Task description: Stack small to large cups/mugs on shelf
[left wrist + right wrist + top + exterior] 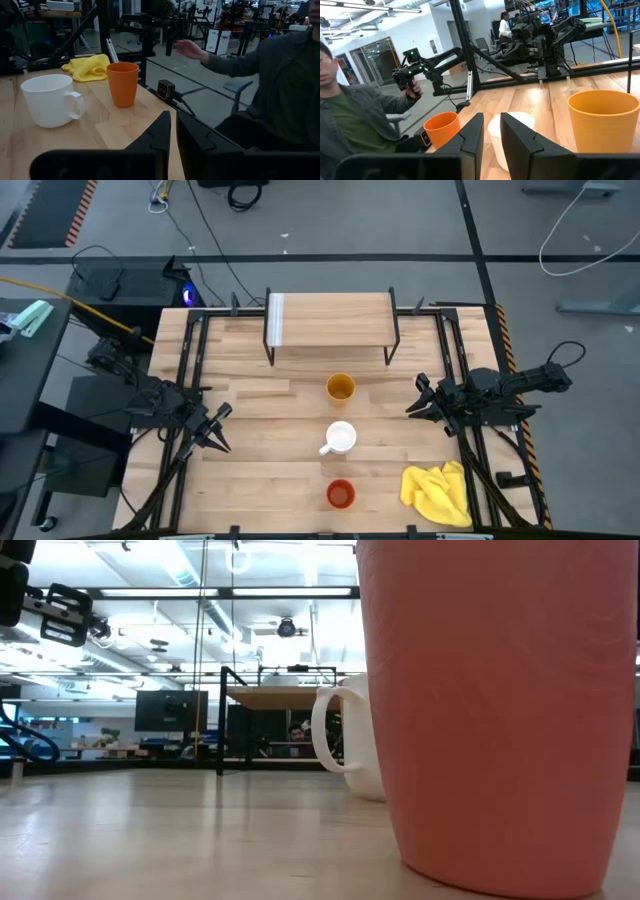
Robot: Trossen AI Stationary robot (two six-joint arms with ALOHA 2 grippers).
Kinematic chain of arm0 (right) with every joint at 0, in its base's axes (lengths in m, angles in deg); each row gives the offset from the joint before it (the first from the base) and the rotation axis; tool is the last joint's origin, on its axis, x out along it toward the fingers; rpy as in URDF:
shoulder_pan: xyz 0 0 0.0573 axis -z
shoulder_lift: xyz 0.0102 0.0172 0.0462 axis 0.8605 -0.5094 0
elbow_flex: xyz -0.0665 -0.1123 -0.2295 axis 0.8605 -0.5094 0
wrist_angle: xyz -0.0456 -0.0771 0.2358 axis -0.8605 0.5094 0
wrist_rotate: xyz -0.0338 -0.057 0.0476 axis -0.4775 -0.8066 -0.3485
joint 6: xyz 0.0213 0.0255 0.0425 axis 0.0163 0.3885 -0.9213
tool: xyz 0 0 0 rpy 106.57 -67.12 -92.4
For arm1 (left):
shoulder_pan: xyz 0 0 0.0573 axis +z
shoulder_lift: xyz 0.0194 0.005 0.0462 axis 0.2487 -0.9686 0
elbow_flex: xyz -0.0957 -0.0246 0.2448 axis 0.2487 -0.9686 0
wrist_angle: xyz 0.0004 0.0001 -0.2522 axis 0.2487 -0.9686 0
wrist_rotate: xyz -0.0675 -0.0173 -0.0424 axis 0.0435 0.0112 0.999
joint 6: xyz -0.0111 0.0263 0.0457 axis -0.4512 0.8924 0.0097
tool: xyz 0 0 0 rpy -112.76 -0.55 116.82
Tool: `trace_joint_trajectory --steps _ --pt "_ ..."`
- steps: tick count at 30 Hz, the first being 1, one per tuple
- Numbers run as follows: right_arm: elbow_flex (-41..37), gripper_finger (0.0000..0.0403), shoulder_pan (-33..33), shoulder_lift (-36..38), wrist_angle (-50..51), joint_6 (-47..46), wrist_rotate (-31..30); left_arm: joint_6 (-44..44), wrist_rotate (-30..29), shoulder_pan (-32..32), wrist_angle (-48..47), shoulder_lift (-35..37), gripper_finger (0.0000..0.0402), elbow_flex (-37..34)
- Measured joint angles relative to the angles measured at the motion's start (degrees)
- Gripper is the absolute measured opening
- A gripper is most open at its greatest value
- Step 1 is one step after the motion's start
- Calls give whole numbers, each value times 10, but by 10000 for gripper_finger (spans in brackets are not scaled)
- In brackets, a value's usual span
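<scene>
Three vessels stand in a line down the table's middle: the yellow-orange tumbler (340, 388) nearest the shelf (330, 320), the white mug (341, 438) with its handle toward the left, and the red-orange cup (341, 494) near the front edge. The shelf stands on black legs at the far edge, bare on top. My left gripper (220, 430) hovers left of the mug, fingers all but together (173, 117). My right gripper (418, 395) hovers right of the tumbler with a narrow gap (491, 120). In the low view the cup (490, 710) fills the foreground.
A crumpled yellow cloth (438, 492) lies at the table's near right corner. Black frame rails run along both table sides. A person in a dark jacket (280, 85) sits beyond the table's near edge and also shows in the right wrist view (350, 120).
</scene>
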Motion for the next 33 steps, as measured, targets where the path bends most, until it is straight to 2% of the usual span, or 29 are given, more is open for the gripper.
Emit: trace_joint_trajectory --steps 5,9,14,20,26,29,33 --pt "0 71 0 0 0 0 0 0 0 0 19 0 33 0" --pt "0 71 0 0 -20 24 0 -6 -14 0 76 0 29 0" --pt "0 71 0 0 -114 37 0 21 -20 0 139 0 30 0" --pt "0 71 0 0 -214 35 0 39 -29 0 173 0 35 0" --pt "0 71 0 0 -228 39 -6 61 -108 0 174 0 24 0" --pt "0 71 0 0 -232 23 -60 48 -173 0 173 0 18 0" --pt "0 71 0 0 -226 -54 -158 11 -274 0 161 0 17 0"
